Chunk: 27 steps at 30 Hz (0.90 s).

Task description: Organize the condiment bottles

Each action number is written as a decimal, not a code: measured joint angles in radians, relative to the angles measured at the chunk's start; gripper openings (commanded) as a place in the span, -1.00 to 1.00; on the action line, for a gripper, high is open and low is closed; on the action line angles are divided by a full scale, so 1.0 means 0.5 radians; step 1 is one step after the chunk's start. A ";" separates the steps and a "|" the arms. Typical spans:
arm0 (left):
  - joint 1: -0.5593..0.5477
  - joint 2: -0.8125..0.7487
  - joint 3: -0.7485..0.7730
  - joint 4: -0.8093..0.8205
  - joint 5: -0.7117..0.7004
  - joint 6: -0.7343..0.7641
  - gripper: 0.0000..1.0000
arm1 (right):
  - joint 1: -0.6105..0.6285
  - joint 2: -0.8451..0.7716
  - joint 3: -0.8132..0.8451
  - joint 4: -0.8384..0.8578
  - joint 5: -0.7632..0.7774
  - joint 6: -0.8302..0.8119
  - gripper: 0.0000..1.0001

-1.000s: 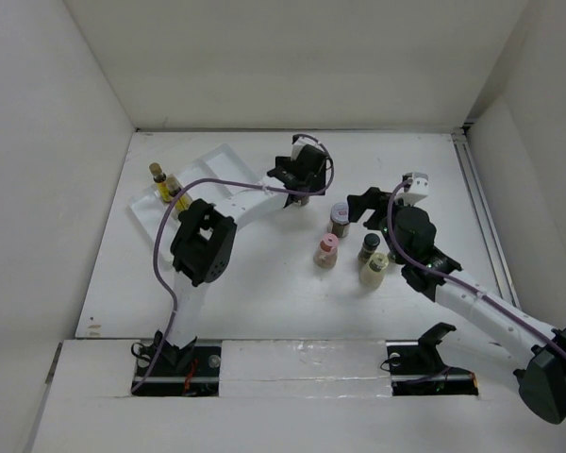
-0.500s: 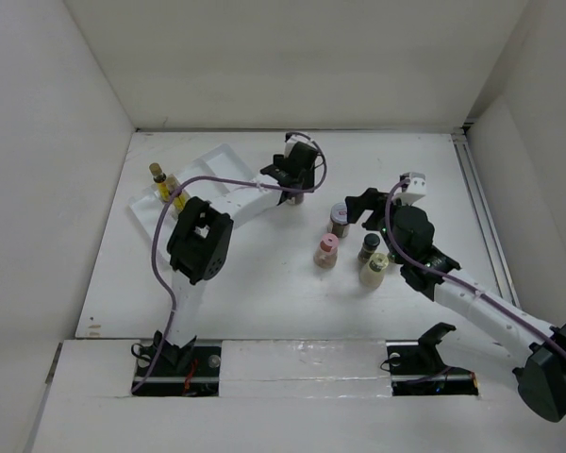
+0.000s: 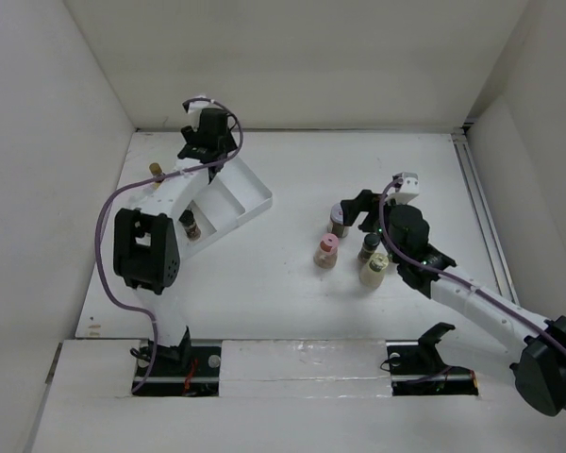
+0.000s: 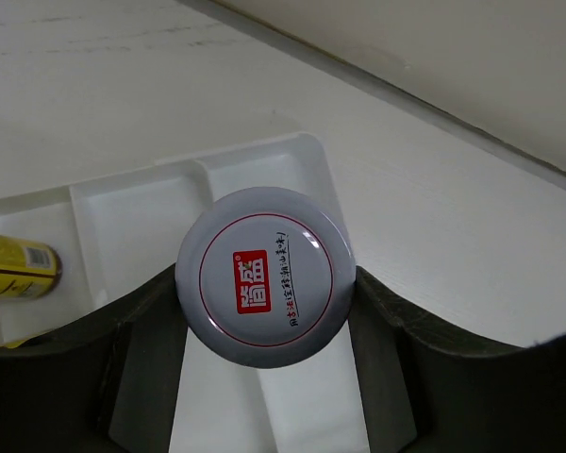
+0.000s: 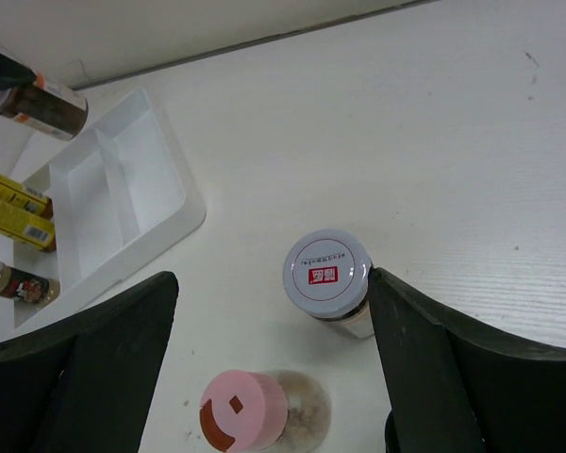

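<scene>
My left gripper [image 3: 208,140] is shut on a brown jar with a silvery lid [image 4: 264,276] and holds it above the far end of the white divided tray [image 3: 250,193]. In the right wrist view this jar [image 5: 45,109] shows at the top left. My right gripper [image 5: 267,283] is open above and short of a second silvery-lidded jar [image 5: 327,279], which stands on the table beyond the fingers. A pink-capped bottle [image 5: 244,413] stands just in front of it. Two yellow-labelled bottles [image 5: 19,209] and a small dark jar [image 5: 21,287] lie in the tray.
A dark jar [image 3: 370,245] and a cream-capped bottle [image 3: 374,269] stand under my right arm, beside the pink-capped one [image 3: 326,251]. The tray's rim [image 4: 307,151] lies close to the back wall. The side walls enclose the table.
My left arm has swung left from the table's middle to above the tray's far end, carrying the jar. My right gripper has edged toward the second silvery-lidded jar.
</scene>
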 measured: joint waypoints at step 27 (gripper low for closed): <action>0.031 0.614 0.380 -0.024 -0.013 0.081 0.54 | 0.000 0.013 0.001 0.002 -0.014 -0.004 0.86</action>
